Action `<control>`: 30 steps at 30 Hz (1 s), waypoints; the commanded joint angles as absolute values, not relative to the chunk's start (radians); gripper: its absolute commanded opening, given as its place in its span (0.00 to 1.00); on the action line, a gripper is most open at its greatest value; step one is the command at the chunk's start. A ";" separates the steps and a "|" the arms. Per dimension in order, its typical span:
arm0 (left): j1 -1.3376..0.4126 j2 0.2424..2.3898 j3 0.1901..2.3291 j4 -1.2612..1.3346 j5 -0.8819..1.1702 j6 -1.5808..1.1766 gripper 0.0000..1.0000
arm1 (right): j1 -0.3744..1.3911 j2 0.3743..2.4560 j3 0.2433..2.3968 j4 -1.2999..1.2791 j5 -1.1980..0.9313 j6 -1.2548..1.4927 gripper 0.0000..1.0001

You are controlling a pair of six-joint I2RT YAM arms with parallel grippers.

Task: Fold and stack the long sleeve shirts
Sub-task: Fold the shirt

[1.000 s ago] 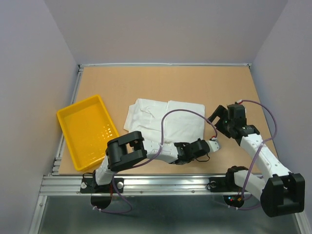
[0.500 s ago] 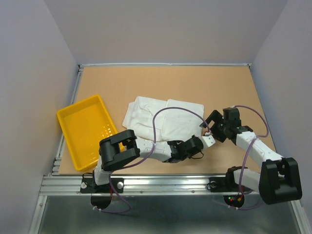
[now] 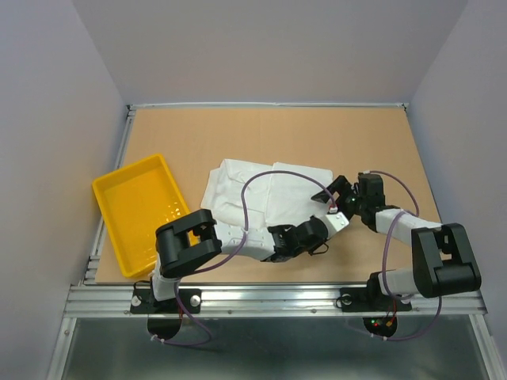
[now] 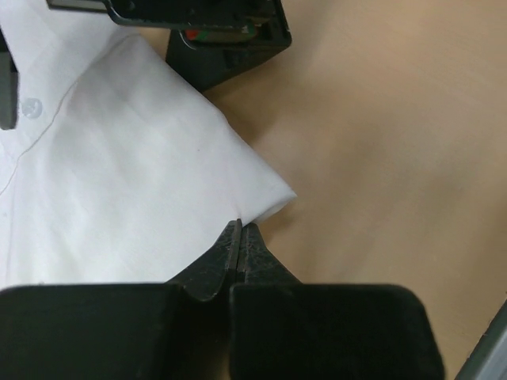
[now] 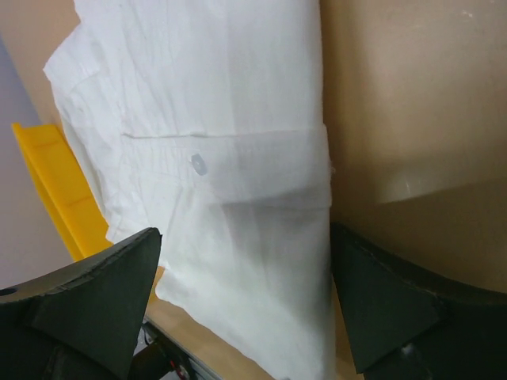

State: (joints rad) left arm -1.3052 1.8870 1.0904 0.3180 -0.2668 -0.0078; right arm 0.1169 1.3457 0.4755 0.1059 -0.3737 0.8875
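A white long sleeve shirt point(image 3: 261, 198) lies partly folded, flat on the table's middle. My left gripper point(image 3: 339, 223) reaches across to the shirt's near right corner point(image 4: 265, 198). In the left wrist view its jaws point(image 4: 240, 228) are shut, tips pinched right at the hem of that corner. My right gripper point(image 3: 333, 193) is at the shirt's right edge, a little farther back. Its fingers stand wide open point(image 5: 245, 301) over the fabric point(image 5: 198, 119), which shows a button and a folded band, with nothing gripped.
A yellow plastic tray point(image 3: 119, 198) sits at the table's left edge; it also shows in the right wrist view point(image 5: 55, 182). Bare brown tabletop point(image 3: 277, 134) lies behind and to the right of the shirt. The right gripper's black body point(image 4: 198, 32) is close above my left fingertips.
The right gripper has swung left from bare table to the shirt's right edge. The left gripper has shut at the shirt's corner and risen slightly.
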 commanded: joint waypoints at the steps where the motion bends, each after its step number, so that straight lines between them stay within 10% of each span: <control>1: -1.307 1.819 1.069 0.370 -0.242 -0.049 0.00 | 0.101 1.420 0.440 0.199 -0.406 0.885 0.91; 8: -1.307 1.813 1.054 0.379 -0.226 -0.077 0.00 | 0.080 1.486 0.426 0.293 -0.456 0.882 0.78; 12: -1.305 1.795 1.046 0.380 -0.219 -0.100 0.01 | 0.075 1.505 0.423 0.301 -0.456 0.853 0.35; 17: -1.289 1.740 1.052 0.325 -0.215 -0.147 0.31 | 0.072 1.476 0.442 0.275 -0.453 0.822 0.02; 30: -0.832 1.417 0.907 0.085 -0.335 -0.423 0.44 | 0.071 1.376 0.684 -0.173 -0.319 0.606 0.01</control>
State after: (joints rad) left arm -0.9981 1.4689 0.9623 0.1768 -0.2855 -0.3012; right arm 0.0784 1.3994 0.5724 -0.0223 -0.3775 0.7006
